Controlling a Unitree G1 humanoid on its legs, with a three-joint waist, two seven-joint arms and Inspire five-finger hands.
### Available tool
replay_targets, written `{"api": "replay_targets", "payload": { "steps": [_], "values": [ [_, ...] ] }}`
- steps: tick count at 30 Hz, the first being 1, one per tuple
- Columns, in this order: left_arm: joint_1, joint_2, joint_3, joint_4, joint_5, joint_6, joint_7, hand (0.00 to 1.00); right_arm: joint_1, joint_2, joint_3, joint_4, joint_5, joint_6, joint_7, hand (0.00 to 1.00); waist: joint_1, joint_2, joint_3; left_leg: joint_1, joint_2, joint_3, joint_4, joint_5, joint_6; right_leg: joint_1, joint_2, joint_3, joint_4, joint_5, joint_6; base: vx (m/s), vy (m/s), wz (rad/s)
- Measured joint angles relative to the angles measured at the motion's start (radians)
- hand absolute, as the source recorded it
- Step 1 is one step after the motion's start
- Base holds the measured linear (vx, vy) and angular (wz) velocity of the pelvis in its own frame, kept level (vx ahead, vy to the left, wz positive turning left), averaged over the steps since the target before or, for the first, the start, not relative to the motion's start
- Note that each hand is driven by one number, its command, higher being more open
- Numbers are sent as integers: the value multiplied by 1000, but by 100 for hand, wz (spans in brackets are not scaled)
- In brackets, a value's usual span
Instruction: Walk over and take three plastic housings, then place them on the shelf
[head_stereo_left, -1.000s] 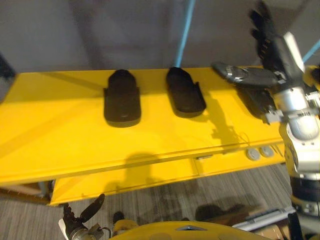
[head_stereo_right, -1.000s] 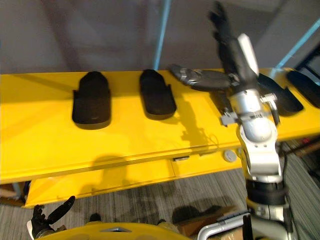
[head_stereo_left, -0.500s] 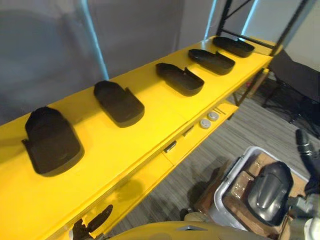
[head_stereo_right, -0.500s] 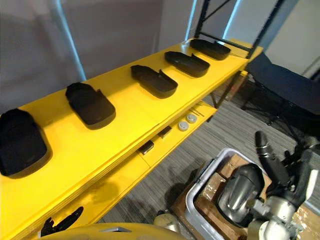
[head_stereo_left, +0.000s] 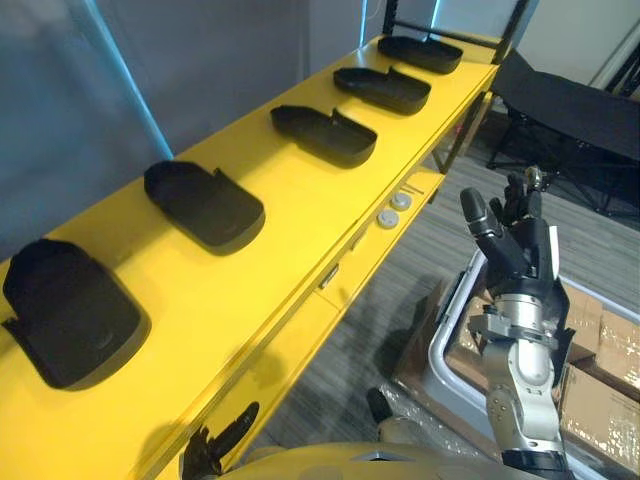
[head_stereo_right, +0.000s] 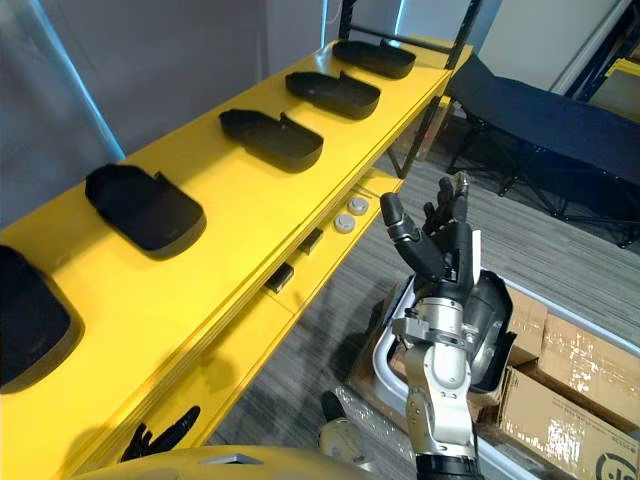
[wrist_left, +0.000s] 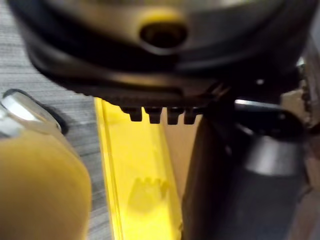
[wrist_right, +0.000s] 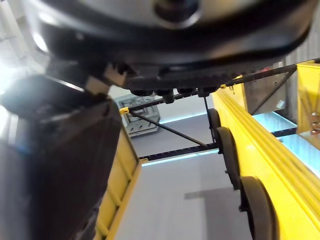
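Five black plastic housings lie in a row along the yellow shelf (head_stereo_left: 300, 235); the nearest (head_stereo_left: 70, 310) is at the left and the farthest (head_stereo_left: 420, 52) is by the shelf's end post. My right hand (head_stereo_right: 445, 255) is raised beside the shelf's lower edge, over a grey bin (head_stereo_right: 385, 365). Its fingers are straight up and its thumb is spread. A dark grey housing (head_stereo_right: 492, 325) lies just behind that wrist, in the bin. Nothing is curled round it. My left hand (head_stereo_left: 220, 448) hangs low under the shelf, fingers relaxed.
Two round discs (head_stereo_left: 388, 212) and small dark blocks sit on the lower shelf. Cardboard boxes (head_stereo_right: 560, 395) stand in the bin. A dark folding cot (head_stereo_right: 540, 115) stands beyond the shelf's black end post (head_stereo_right: 430, 120).
The view has swung further along the shelf. My right hand, which was up by the housings on the shelf, is now lower with fingers straight.
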Motion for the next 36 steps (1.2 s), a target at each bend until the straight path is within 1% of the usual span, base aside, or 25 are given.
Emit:
{"api": "replay_targets", "payload": {
  "steps": [2, 6, 8, 9, 10, 11, 12, 13, 14, 15, 17, 18, 19, 21, 22, 23, 24, 25, 26, 28, 29, 30, 32, 33, 36],
  "values": [
    [2, 9, -1, -32, 3, 0, -14, 100, 32, 25, 33, -8, -6, 13, -31, 100, 3, -23, 8, -12, -27, 5, 44, -24, 5, -3, -23, -1, 9, 2, 1, -70, 156, -9],
    [11, -3, -25, -96, 3, 10, -22, 100, 188, 59, 39, -87, -5, 12, -30, 100, 23, -16, 15, -33, -37, 56, 133, -55, 10, -40, -19, -39, 39, 55, 7, -45, 112, -53],
    [10, -8, -53, -133, 4, 8, -12, 100, 248, 59, 38, -119, 11, 0, 9, 100, 19, -8, 23, -26, -36, 102, 137, -54, 24, -48, -16, -130, 15, 137, -29, -105, 61, -83],
    [-5, -19, -61, -159, 5, 8, 6, 100, 244, 59, 40, -128, 12, -18, 44, 100, 23, 9, 28, -27, -7, 166, 115, -49, 46, -61, -8, -173, -21, 199, -63, -152, 15, -93],
    [-18, -16, -68, -162, 5, 8, 11, 100, 241, 60, 43, -130, 12, -27, 49, 100, 25, 12, 31, -28, 0, 183, 113, -46, 46, -82, -5, -223, 50, 141, -92, -181, -19, -94],
    [-39, -8, -82, -165, 4, 10, 24, 100, 235, 57, 51, -134, 11, -39, 54, 100, 26, 14, 31, -26, 15, 201, 112, -36, 48, -107, -8, -303, 218, 14, -144, -104, -43, -46],
    [-40, -3, -82, -177, 4, 14, 31, 100, 216, 52, 65, -134, 10, -40, 52, 100, 26, 14, 31, -15, 31, 210, 114, -33, 44, -112, -17, -344, 328, -56, -179, -97, -53, -41],
    [-39, 10, -82, -183, 4, 25, 36, 100, 178, 51, 94, -134, 4, -42, 38, 100, 27, 13, 28, -15, 54, 217, 138, -33, 43, -125, -36, -382, 464, -112, -235, -52, -56, -28],
    [-40, 20, -81, -182, 4, 34, 38, 100, 156, 51, 112, -132, 3, -42, 25, 100, 27, 11, 27, -14, 67, 219, 152, -33, 43, -130, -47, -395, 513, -122, -251, -45, -112, -34],
    [-41, 50, -76, -176, 4, 51, 37, 100, 117, 50, 145, -116, 2, -42, 1, 100, 26, -13, 15, -26, 73, 211, 183, -37, 35, -143, -32, -421, 522, -74, -217, -94, -109, -44],
    [-56, 67, -65, -129, 3, 69, 28, 100, 31, 44, 162, -45, -28, -38, -18, 100, 44, 22, -4, -77, 94, 108, 165, -62, 37, -116, 51, -399, 346, 19, -194, -122, -96, -81],
    [-68, 73, -55, -100, -5, 77, 15, 100, -15, 51, 166, 9, -75, -24, -46, 100, 58, 24, 11, -73, 138, 151, 140, -16, -20, -120, 40, -393, 393, -56, -267, -118, -146, -78],
    [-72, 87, -58, -82, -11, 81, 18, 100, -19, 51, 165, 37, -90, -11, -65, 100, 54, 6, 18, -74, 139, 153, 135, -5, -27, -123, 5, -392, 483, -109, -268, -104, -190, -55],
    [-68, 114, -57, -11, -31, 81, 19, 100, 3, 53, 165, 99, -101, 6, -78, 100, 53, -8, 17, -76, 182, 151, 142, 7, -52, -74, -59, -391, 532, -111, -256, -56, -182, -16],
    [-68, 120, -55, 11, -30, 79, 19, 100, 11, 53, 166, 106, -101, 8, -81, 100, 54, -13, 18, -75, 194, 151, 142, 12, -63, -56, -72, -394, 517, -114, -224, -19, -239, -16],
    [-68, 126, -45, 38, -30, 76, 20, 100, 29, 53, 162, 108, -96, 9, -84, 100, 51, -32, 18, -76, 207, 153, 136, 24, -85, -23, -99, -415, 470, -150, -121, -11, -302, -15],
    [-67, 126, -33, 49, -31, 72, 28, 100, 40, 53, 146, 107, -76, 9, -74, 100, 51, -51, 19, -75, 211, 153, 126, 36, -107, -5, -104, -452, 434, -210, -41, 2, -431, -21],
    [-65, 115, -16, 64, -34, 70, 38, 100, 45, 47, 105, 107, -44, 10, -51, 100, 53, -59, 14, -75, 221, 158, 110, 53, -132, 19, -102, -505, 393, -281, -15, -4, -562, -22],
    [-75, 79, 13, 66, -58, 69, 53, 100, 47, 23, 28, 108, -5, 12, -21, 100, 48, -34, 27, -89, 255, 146, 108, 90, -103, 21, -68, -545, 376, -307, -39, 0, -409, -9],
    [-75, 68, 26, 64, -80, 69, 64, 100, 71, 10, -39, 107, 9, 15, -3, 100, 30, -29, 31, -114, 259, 138, 119, 145, -15, 26, -59, -569, 370, -317, -67, -32, -356, 25],
    [-71, 64, 31, 64, -102, 74, 70, 100, 101, 5, -111, 104, 10, 17, 13, 100, 11, -27, 32, -141, 262, 152, 139, 214, 71, 48, -57, -587, 345, -315, -87, -29, -449, 42],
    [-64, 53, 37, 65, -114, 77, 76, 100, 129, -3, -166, 100, 14, 17, 25, 100, 3, -31, 35, -155, 259, 178, 146, 250, 64, 77, -52, -589, 301, -304, -109, -5, -387, 30],
    [-46, 33, 39, 59, -111, 77, 83, 100, 153, -21, -222, 81, 55, 17, 32, 100, -2, -14, 30, -157, 202, 183, 135, 218, 15, 102, -50, -586, 241, -277, -126, 5, -201, -16],
    [-24, 15, 38, 44, -109, 73, 87, 100, 177, -30, -252, 60, 67, 15, 41, 100, -2, 2, 23, -156, 123, 166, 105, 196, 8, 121, -44, -570, 178, -247, -135, 17, -110, -41],
    [4, 0, 27, 6, -107, 69, 97, 100, 196, -26, -235, 63, 84, 14, 62, 100, 1, 17, 17, -151, -15, 125, -26, 190, 4, 134, -6, -527, 95, -195, -145, 20, -85, -57]
  ]
}}
